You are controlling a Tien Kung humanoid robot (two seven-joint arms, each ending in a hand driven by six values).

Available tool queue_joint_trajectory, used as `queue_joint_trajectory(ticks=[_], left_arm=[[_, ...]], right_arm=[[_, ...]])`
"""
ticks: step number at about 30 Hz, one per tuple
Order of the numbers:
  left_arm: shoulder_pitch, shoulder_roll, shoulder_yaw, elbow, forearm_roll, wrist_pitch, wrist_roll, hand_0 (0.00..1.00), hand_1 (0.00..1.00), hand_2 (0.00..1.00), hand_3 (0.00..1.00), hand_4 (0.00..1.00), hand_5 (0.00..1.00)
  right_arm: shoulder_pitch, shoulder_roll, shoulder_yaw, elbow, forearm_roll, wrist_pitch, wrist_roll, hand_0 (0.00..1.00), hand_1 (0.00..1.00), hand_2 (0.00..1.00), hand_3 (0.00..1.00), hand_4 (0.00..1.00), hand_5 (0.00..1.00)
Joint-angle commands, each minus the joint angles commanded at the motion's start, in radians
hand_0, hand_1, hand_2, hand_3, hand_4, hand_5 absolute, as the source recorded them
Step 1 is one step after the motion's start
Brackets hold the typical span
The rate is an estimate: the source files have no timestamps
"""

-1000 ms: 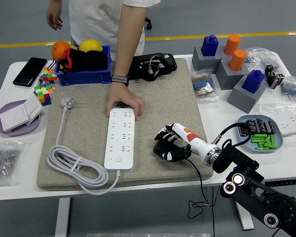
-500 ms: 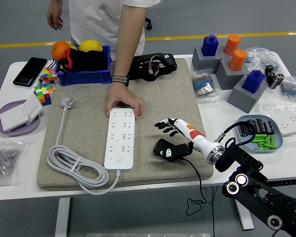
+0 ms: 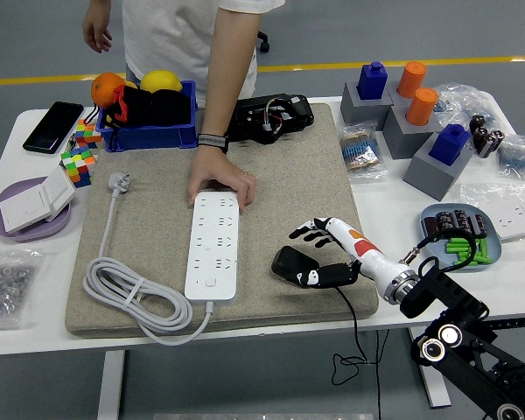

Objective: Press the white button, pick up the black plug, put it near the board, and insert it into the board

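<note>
The robot's right hand (image 3: 325, 248) – fingers spread, grasping nothing – lies just beside the black rectangular plug (image 3: 295, 264) on the tan felt mat (image 3: 289, 166).

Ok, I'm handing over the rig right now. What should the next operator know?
Right hand: open, fingers spread, just right of the black plug, not gripping it. Left hand: out of view.
Black plug lies on the tan mat, right of the white power strip.
A person's hand holds down the strip's far end.
Button press: cannot tell.
Left: pick up plug, place near strip, insert.
</note>
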Motion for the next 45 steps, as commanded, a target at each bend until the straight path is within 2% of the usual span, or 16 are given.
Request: queue_joint_trajectory(ticks=[1,9,30,31,36,37,42,43,45], left_arm=[[0.000,0.000,-0.001,0.000,0.001,0.000,0.000,0.651,0.643,0.642,0.685,0.581,0.028],[-0.006,-0.003,0.007,0.000,-0.007,0.000,-0.002,0.651,0.643,0.642,0.685,0.581,0.027],[-0.007,-0.003,0.011,0.000,-0.016,0.000,-0.003,0.651,0.642,0.642,0.685,0.581,0.030],[-0.006,-0.002,0.011,0.000,-0.014,0.000,-0.002,0.651,0.644,0.642,0.684,0.580,0.033],[-0.005,-0.001,0.016,0.000,-0.013,-0.003,-0.001,0.651,0.644,0.642,0.684,0.580,0.033],[-0.004,0.000,0.016,0.000,-0.012,-0.003,-0.001,0.651,0.643,0.642,0.685,0.580,0.033],[-0.003,0.002,0.013,0.000,-0.006,-0.004,0.000,0.651,0.643,0.642,0.685,0.580,0.033],[-0.003,0.003,0.014,0.000,-0.006,-0.004,0.001,0.651,0.643,0.642,0.685,0.579,0.029],[-0.002,0.003,0.015,0.000,-0.006,-0.005,0.001,0.651,0.643,0.642,0.685,0.579,0.029]], right_arm=[[-0.001,-0.001,0.001,-0.002,0.004,-0.001,0.006,0.670,0.713,0.753,0.460,0.998,0.199],[-0.008,-0.003,0.000,-0.017,0.010,-0.010,0.030,0.670,0.710,0.750,0.449,0.998,0.190],[0.002,0.026,-0.047,-0.068,0.020,-0.060,0.075,0.667,0.702,0.729,0.469,0.998,0.139],[0.003,0.027,-0.050,-0.073,0.022,-0.063,0.077,0.615,0.651,0.670,0.466,0.950,0.078],[0.005,0.036,-0.058,-0.091,0.025,-0.073,0.088,0.615,0.651,0.670,0.466,0.950,0.078],[0.006,0.037,-0.060,-0.093,0.024,-0.075,0.090,0.577,0.631,0.631,0.468,0.911,0.010],[0.009,0.038,-0.069,-0.105,0.025,-0.084,0.098,0.577,0.631,0.631,0.468,0.911,0.010],[0.009,0.038,-0.071,-0.109,0.026,-0.087,0.100,0.543,0.589,0.588,0.458,0.894,0.002],[0.011,0.040,-0.073,-0.114,0.027,-0.094,0.106,0.543,0.589,0.588,0.458,0.894,0.002]])
